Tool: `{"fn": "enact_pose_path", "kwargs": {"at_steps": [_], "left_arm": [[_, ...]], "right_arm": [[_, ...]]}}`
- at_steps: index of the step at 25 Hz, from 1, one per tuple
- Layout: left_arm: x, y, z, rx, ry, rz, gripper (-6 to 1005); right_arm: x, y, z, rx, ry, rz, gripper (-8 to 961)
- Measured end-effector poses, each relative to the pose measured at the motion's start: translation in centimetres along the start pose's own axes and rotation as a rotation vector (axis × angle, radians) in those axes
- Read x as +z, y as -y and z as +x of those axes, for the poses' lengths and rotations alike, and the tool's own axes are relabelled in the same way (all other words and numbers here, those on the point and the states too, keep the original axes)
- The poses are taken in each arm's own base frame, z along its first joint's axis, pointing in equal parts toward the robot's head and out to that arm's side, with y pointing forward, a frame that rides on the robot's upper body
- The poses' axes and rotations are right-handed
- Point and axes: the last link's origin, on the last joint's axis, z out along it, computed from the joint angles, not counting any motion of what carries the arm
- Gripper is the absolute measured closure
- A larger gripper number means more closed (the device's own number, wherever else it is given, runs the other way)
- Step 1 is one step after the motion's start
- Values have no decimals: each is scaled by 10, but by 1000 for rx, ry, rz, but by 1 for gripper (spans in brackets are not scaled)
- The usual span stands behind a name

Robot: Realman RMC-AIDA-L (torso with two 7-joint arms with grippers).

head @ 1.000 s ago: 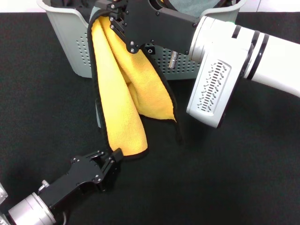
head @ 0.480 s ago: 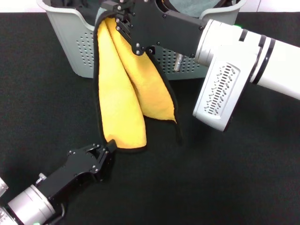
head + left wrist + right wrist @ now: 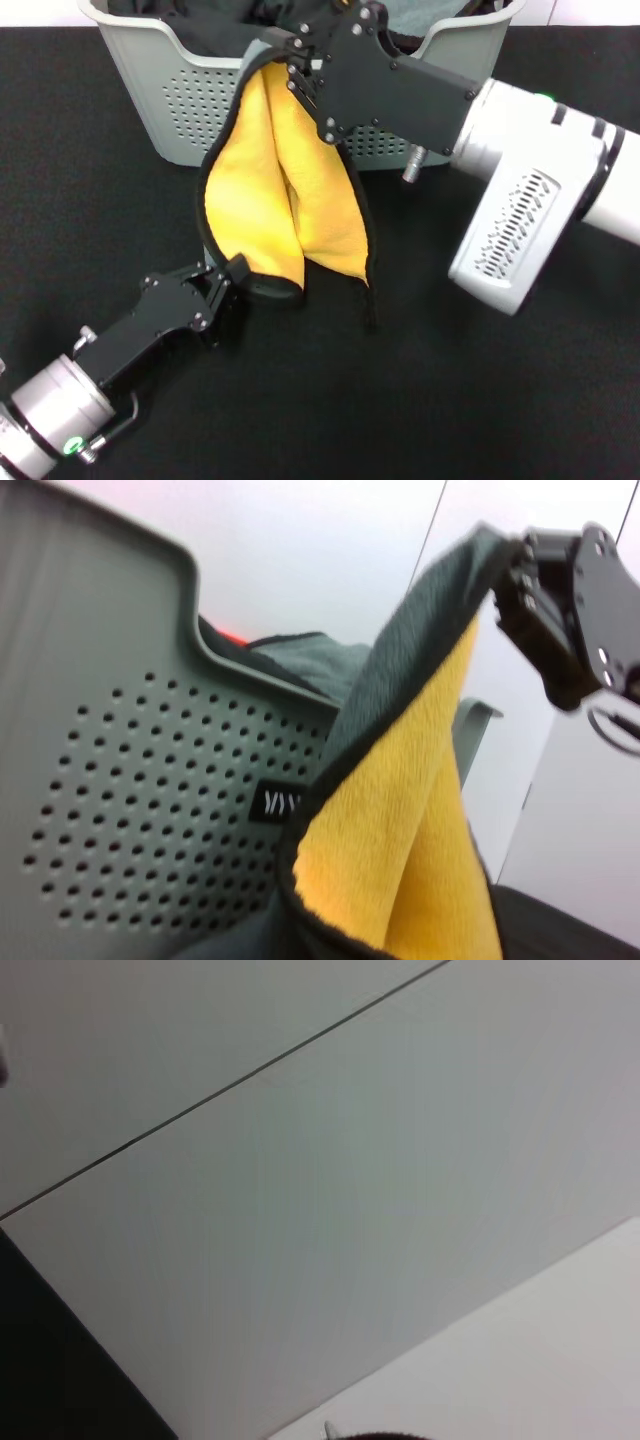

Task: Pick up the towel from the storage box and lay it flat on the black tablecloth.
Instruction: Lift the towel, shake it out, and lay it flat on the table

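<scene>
The towel (image 3: 250, 210), yellow face showing with black edging, hangs folded in front of the storage box (image 3: 150, 90) over the black tablecloth (image 3: 450, 400). My right gripper (image 3: 288, 62) is shut on the towel's top corner, just in front of the box rim. My left gripper (image 3: 228, 275) is shut on the towel's lower corner, low above the cloth. The left wrist view shows the towel (image 3: 400, 860) close up, the perforated box wall (image 3: 120, 780) with its black label (image 3: 275, 802), and the right gripper (image 3: 560, 610) at the towel's top. The right wrist view shows mostly a pale wall.
Inside the box lie black garments (image 3: 200, 10) and another grey-teal cloth (image 3: 420, 15). My right arm's white forearm (image 3: 530, 200) reaches across the right side of the tablecloth. My left arm (image 3: 110, 360) comes in from the near left.
My right gripper has carried the towel's top corner to the right. My left gripper has moved away from me toward the box, and the towel's lower edge has lifted with it.
</scene>
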Motion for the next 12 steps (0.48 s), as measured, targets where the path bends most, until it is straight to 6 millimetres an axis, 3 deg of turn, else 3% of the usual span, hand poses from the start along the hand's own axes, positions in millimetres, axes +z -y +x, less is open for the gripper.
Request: {"fn": "enact_pose_path", "kwargs": {"at_steps": [6,12], "left_arm": [[13,9,17,-42,-45,-23,987],[20,7,32,26,-76,-106,987]], "right_arm": [[-16,-6,-4,61,3,46,941],[-32,-14,-10,115,-13,81,941]]}}
